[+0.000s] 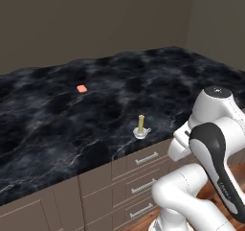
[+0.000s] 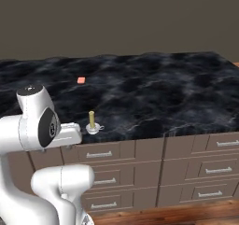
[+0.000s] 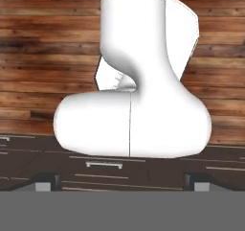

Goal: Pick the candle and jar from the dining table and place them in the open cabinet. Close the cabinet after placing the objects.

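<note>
No readable text, labels or numbers.

One candle [image 1: 140, 127], one flat salmon-orange piece [image 1: 82, 88], one dining table [image 1: 43, 120] over several drawer fronts [image 2: 103, 153].

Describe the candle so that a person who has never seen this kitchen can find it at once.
Look at the wide black marble dining table, then along its near edge above the brown drawers. The candle stands there: a short olive stick upright in a small clear holder. The only other item, a flat salmon-orange piece, lies further back.
</note>
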{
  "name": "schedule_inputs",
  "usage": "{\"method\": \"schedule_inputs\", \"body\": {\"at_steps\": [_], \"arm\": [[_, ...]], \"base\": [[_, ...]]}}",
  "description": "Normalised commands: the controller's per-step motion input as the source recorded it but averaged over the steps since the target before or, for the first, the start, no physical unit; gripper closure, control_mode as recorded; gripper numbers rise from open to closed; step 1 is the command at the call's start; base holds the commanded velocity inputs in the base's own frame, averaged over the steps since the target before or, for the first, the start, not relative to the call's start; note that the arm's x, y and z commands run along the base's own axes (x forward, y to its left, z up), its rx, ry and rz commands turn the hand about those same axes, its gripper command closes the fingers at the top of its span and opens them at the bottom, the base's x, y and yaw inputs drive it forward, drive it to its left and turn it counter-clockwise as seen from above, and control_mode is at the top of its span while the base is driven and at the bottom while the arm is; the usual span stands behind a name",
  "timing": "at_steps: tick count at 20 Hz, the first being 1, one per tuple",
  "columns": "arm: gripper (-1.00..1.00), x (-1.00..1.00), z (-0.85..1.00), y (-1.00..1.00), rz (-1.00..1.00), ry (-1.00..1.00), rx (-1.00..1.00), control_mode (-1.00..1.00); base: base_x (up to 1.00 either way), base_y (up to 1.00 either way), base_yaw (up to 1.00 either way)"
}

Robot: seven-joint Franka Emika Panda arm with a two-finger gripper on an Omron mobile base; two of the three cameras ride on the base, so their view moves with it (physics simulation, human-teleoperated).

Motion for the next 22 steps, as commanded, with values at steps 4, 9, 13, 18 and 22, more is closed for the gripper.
{"method": "schedule_inputs", "body": {"at_steps": [4, 9, 13, 18, 22], "arm": [[-1.00, 0.16, 0.00, 0.01, 0.00, -0.08, 0.07, -1.00], [-1.00, 0.16, 0.00, 0.13, 0.00, -0.10, 0.09, -1.00], [-1.00, 0.26, 0.00, 0.21, 0.00, -0.03, 0.05, -1.00], [-1.00, 0.30, -0.06, 0.21, 0.00, 0.00, 0.00, -1.00], [-1.00, 0.21, -0.09, 0.04, 0.00, -0.02, 0.00, -1.00]], "base": [[0.00, 0.00, 0.00], [0.00, 0.00, 0.00], [0.00, 0.00, 0.00], [0.00, 0.00, 0.00], [0.00, 0.00, 0.00]]}}
